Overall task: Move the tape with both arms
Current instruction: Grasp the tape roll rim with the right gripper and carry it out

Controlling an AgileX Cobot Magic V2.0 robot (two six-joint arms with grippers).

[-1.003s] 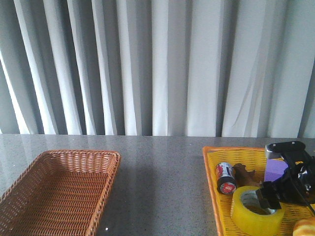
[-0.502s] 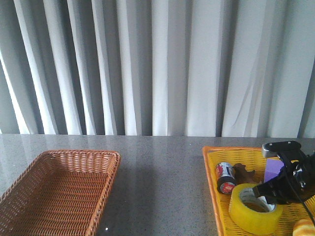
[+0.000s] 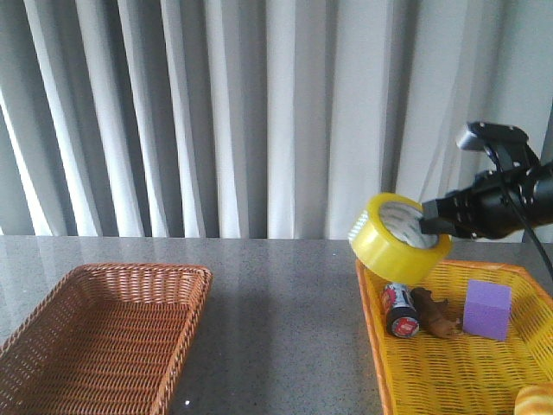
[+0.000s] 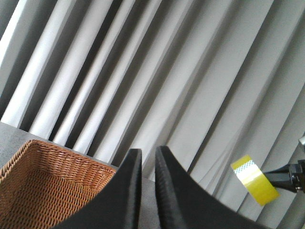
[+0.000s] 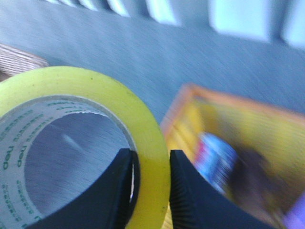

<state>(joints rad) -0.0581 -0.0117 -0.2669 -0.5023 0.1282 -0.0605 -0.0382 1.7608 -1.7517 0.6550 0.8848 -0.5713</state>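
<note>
On the left of the grey speckled worktop [image 3: 276, 294] sits the empty brown woven wicker basket [image 3: 104, 333], untouched and in the same place as a second ago. The left gripper [image 4: 145, 164] does not show in the front view; its wrist camera has it raised, looking toward the curtain with the basket below, its jaws nearly together and holding nothing.

The change is on the right. A second ago the wide roll of glossy yellow tape [image 3: 399, 235] lay flat in the yellow plastic mesh tray [image 3: 449, 380], with the right gripper [image 3: 429, 220] reaching into it. Now the roll is lifted clear of the tray and hangs tilted in the air above the tray's far-left corner, carried toward the middle. The right wrist view shows the jaws clamped across the roll's wall, one finger inside the white printed core and one outside.

Left in the tray are the small red-and-black can [image 3: 399, 309], a brown lumpy object [image 3: 435, 315] and the purple cube [image 3: 487, 309], now uncovered.

The pick appears done; setting the roll down on the worktop is what remains.
</note>
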